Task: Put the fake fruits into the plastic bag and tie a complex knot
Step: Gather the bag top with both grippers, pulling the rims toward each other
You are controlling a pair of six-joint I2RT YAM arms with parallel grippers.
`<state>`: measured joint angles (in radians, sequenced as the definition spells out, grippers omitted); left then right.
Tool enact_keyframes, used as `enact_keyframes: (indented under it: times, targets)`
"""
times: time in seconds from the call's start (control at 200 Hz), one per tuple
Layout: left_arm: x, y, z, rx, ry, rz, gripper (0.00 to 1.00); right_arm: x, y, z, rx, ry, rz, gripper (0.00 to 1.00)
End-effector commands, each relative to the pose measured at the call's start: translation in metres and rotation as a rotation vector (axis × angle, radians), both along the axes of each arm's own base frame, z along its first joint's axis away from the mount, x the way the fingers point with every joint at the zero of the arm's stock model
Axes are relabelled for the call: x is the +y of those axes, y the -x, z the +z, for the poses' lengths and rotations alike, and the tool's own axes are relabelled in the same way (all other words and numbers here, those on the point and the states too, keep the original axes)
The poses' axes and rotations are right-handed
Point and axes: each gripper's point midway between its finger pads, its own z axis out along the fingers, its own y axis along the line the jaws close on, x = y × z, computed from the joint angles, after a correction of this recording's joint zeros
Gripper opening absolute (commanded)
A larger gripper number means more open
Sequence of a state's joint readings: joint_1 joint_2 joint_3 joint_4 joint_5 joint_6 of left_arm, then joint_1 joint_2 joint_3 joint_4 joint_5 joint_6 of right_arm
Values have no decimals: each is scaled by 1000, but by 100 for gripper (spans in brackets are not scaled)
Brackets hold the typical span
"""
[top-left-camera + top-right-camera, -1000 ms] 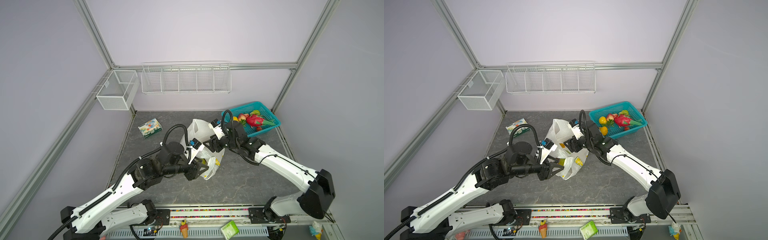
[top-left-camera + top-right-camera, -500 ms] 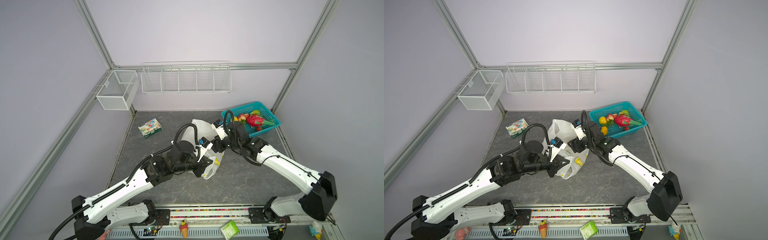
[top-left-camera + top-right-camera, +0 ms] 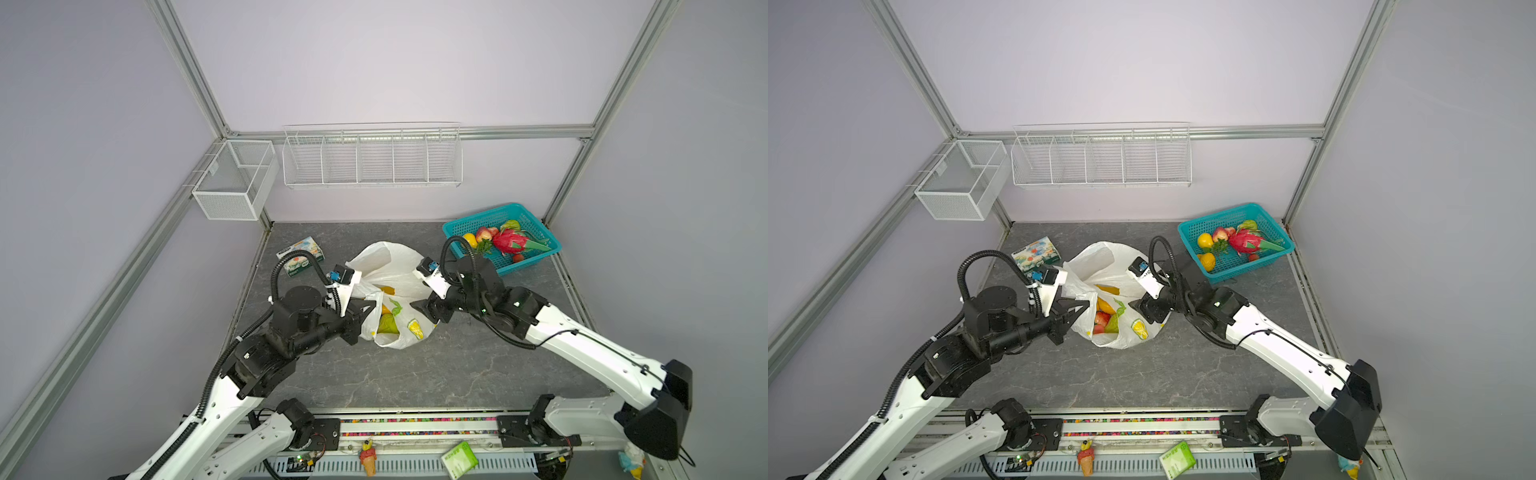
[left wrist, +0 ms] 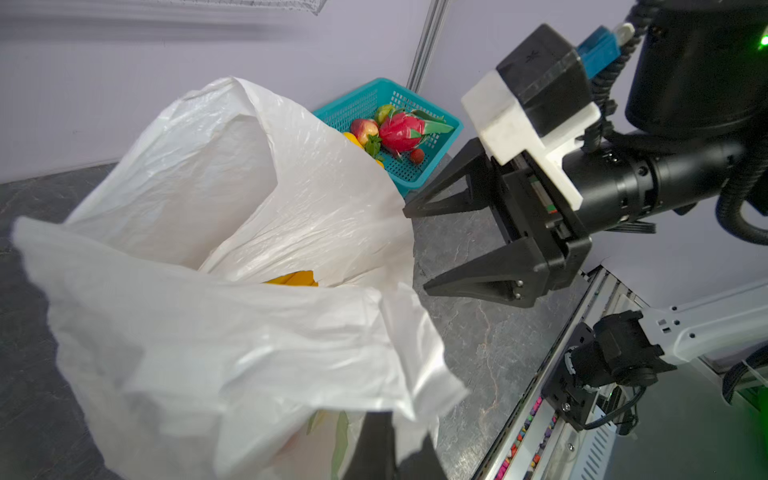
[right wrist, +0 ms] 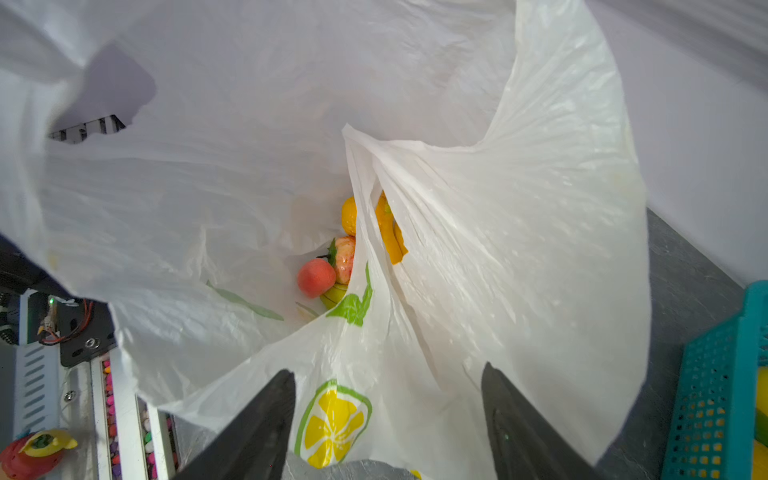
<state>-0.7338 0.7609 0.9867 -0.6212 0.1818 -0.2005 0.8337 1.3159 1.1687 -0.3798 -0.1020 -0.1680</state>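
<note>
Closure is the news. The left tool (image 3: pixel 369 305), half spread a second ago and further toward the lower right of both top views, has moved out to the left and now sits clenched at the left rim of the plastic bag (image 3: pixel 390 266). In the left wrist view crumpled film drapes over its fingers (image 4: pixel 376 446), so it seems to pinch that rim, though the pads themselves are hidden. The right tool (image 4: pixel 415 249) stands released, jaws wide. In the right wrist view a lemon print on the bag's wall lies between them.

The bag stands at the centre of the bench (image 3: pixel 436 374), mouth up and untied. Some fake fruits already lie inside, among them a peach (image 5: pixel 316 277). With one side anchored, the mouth can probably be held open for more loading, or the handles gathered.

Loading does not look finished. A dragon fruit (image 3: pixel 509 242) and several smaller pieces lie in the teal basket (image 3: pixel 457 230) at the upper right.

The bag's tall rear flap (image 4: pixel 199 137) leans over the opening and narrows it. The right arm lies between bag and basket. A printed box (image 3: pixel 301 255) rests left of the bag, clear of both arms. An ice-cream cone figurine (image 3: pixel 368 455) and a green packet (image 3: pixel 459 457) sit off the bench along the bottom edge.
</note>
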Motion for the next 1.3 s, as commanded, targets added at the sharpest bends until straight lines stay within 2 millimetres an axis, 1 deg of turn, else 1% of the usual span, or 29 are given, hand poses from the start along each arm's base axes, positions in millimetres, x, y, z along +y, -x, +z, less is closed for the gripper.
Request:
enact_keyframes:
  times: [0.0, 0.13, 0.15, 0.3, 0.485, 0.635, 0.67, 0.785, 0.845, 0.93, 1.075, 1.125, 1.22, 1.295]
  targets:
    - [1, 3, -14, 32, -27, -10, 0, 25, -3, -1, -44, 14, 91, 70]
    - [2, -1, -16, 35, -25, 11, 0, 51, -1, -15, -36, 41, 163, 63]
    - [6, 3, -10, 17, -8, 14, 0, 53, -2, -17, -33, 44, 168, 62]
    - [9, 2, -7, 5, -2, 30, 0, 74, -6, -24, -8, 29, 213, 56]
    - [14, 4, -4, -6, 7, 45, 0, 88, -18, -41, 2, 55, 206, 54]
    - [19, 4, -4, -18, 4, 64, 0, 90, -40, -48, -32, 90, 128, 54]
    - [20, 3, -5, -18, -1, 71, 0, 89, -45, -52, -32, 108, 107, 54]
    - [23, 3, -4, -22, -5, 83, 0, 90, -51, -70, -15, 160, 92, 55]
    - [24, 4, -3, -27, 0, 86, 0, 91, -52, -76, -7, 164, 89, 53]
    - [27, 3, -1, -34, 0, 100, 0, 93, -54, -79, 2, 162, 84, 45]
    - [30, 3, 2, -45, 8, 115, 0, 91, -60, -79, -19, 166, 54, 40]
    - [31, 3, 4, -50, 13, 119, 0, 91, -61, -78, -22, 167, 55, 35]
    - [33, 2, 8, -64, 23, 131, 0, 88, -61, -74, -19, 158, 44, 21]
    - [34, 0, 12, -73, 29, 145, 0, 79, -58, -58, -2, 109, 26, 13]
